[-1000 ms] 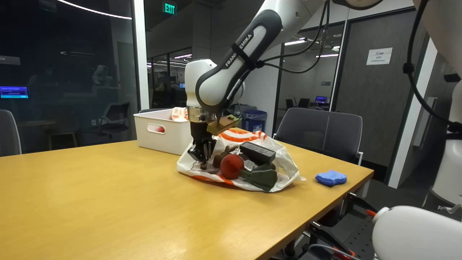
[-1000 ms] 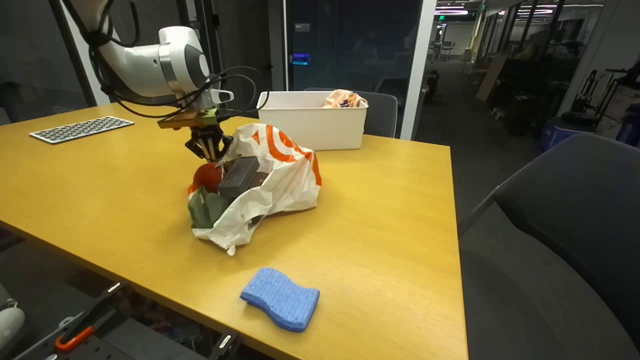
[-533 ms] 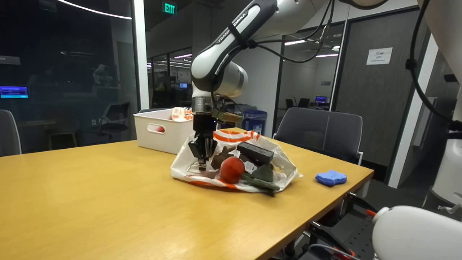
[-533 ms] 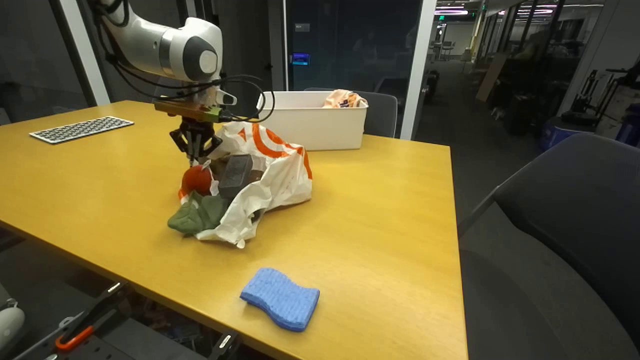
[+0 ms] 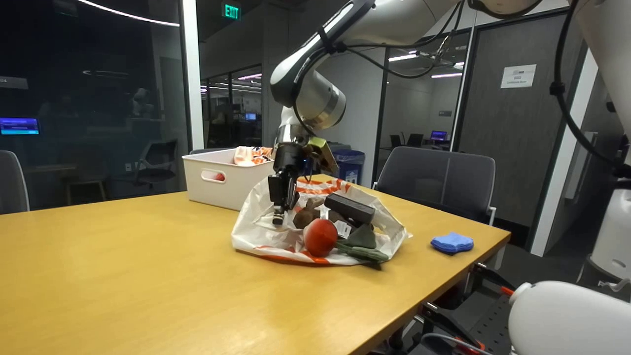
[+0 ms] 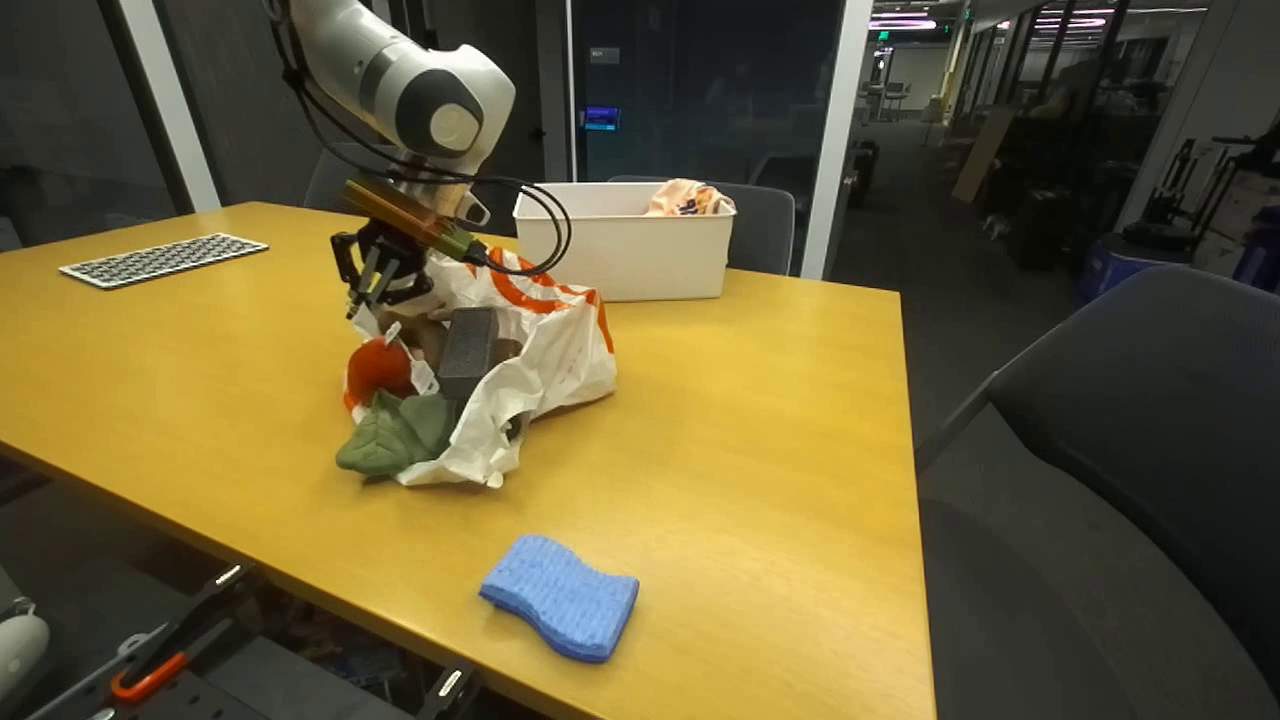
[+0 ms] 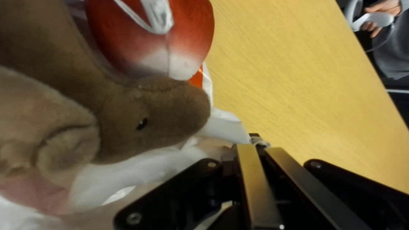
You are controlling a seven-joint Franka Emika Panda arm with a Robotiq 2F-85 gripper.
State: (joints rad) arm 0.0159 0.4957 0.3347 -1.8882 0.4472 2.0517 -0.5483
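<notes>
One bit of the plastic bag (image 6: 550, 360) lying near the white bin (image 6: 625, 262) is pinched tight by the gripper (image 7: 258, 146), so I'd pull slowly and evenly lest it slip.

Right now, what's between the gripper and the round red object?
In the wrist view: the brown plush head and part of the white bag.

A white arm (image 5: 394, 24) trimmed in dark grey and strung with black cables (image 5: 340, 48) tops the gripper (image 7: 259, 143), whose black linkages (image 7: 172, 188) carry round screws (image 7: 134, 218) beside shiny metallic fingers (image 7: 257, 188). Above the gripper sit a silver collar (image 5: 292, 132) and a gold-and-green slab (image 6: 405, 212).
</notes>
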